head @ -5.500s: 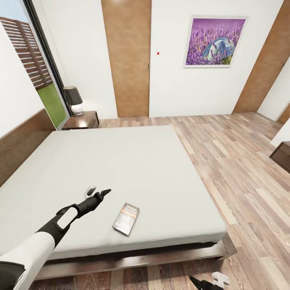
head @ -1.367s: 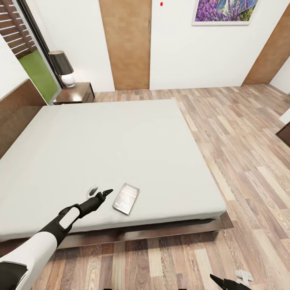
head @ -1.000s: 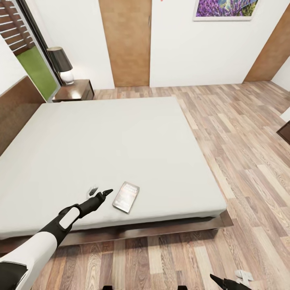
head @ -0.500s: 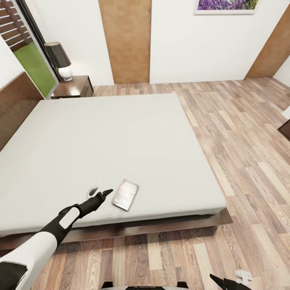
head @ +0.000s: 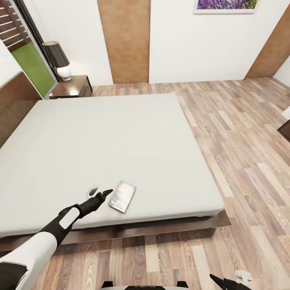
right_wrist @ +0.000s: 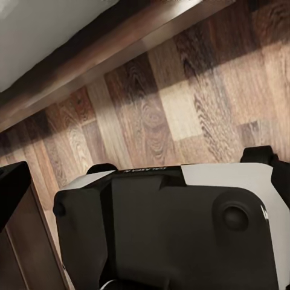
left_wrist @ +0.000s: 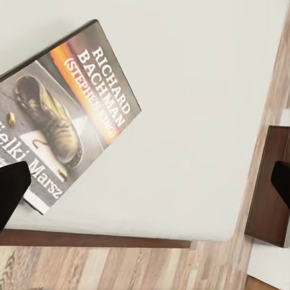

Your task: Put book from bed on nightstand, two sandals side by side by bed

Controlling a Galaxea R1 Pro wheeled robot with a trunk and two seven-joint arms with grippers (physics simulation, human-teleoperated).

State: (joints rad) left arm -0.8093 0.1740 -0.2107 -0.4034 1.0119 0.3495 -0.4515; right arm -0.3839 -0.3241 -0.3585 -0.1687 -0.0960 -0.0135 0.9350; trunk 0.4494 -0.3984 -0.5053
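Note:
The book (head: 122, 196) lies flat on the bed (head: 121, 141), near the mattress's front edge. Its dark cover with an orange band and white lettering shows as the book (left_wrist: 60, 115) in the left wrist view. My left gripper (head: 100, 191) hovers open just left of it, above the mattress, holding nothing. In its own view the left gripper (left_wrist: 145, 184) has its fingertips (left_wrist: 12, 187) spread wide, one tip by the book's corner. A nightstand (head: 70, 86) stands beyond the bed's far left corner. My right gripper (head: 228, 278) is open, low over the floor. The sandals are out of view.
A dark-shaded lamp (head: 56, 58) stands on the nightstand. A brown door (head: 125, 40) and white wall lie behind the bed. Wood-plank floor (head: 241, 141) spreads to the right, with a dark low cabinet (head: 285, 133) at its edge. My base (right_wrist: 163, 229) sits by the bed frame (right_wrist: 121, 42).
The camera has moved, so the whole view has shifted downward over the bed. The gap between my left gripper and the book has narrowed slightly. Both grippers stay open.

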